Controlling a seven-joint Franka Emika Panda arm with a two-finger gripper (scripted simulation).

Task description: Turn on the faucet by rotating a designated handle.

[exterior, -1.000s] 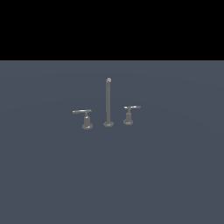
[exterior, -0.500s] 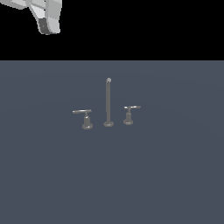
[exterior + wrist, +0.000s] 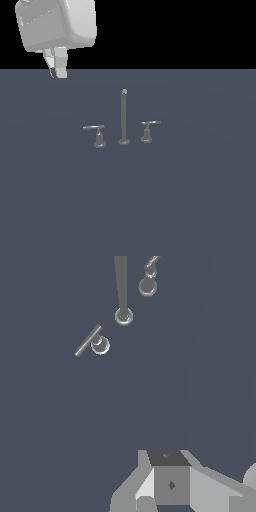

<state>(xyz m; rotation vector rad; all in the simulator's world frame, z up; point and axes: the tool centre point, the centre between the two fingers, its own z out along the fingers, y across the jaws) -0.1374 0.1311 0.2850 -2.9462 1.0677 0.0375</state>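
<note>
The faucet stands mid-surface: a tall thin grey spout (image 3: 123,117) on a round foot, with a lever on each side. The handle (image 3: 95,131), with the longer bar on a short flared post, is on the exterior view's left of the spout. The smaller lever (image 3: 148,128) is on the right. My white gripper (image 3: 56,73) hangs high at the exterior view's upper left, far from the handle, fingers close together and holding nothing. In the wrist view the gripper (image 3: 167,458) is well apart from the handle (image 3: 94,342), the spout foot (image 3: 123,316) and the smaller lever (image 3: 148,282).
A flat dark blue-grey surface (image 3: 190,200) stretches all around the faucet. Above its far edge there is black background.
The gripper came into the exterior view from the top left and has dropped lower, showing more of the hand. The faucet's levers have not moved.
</note>
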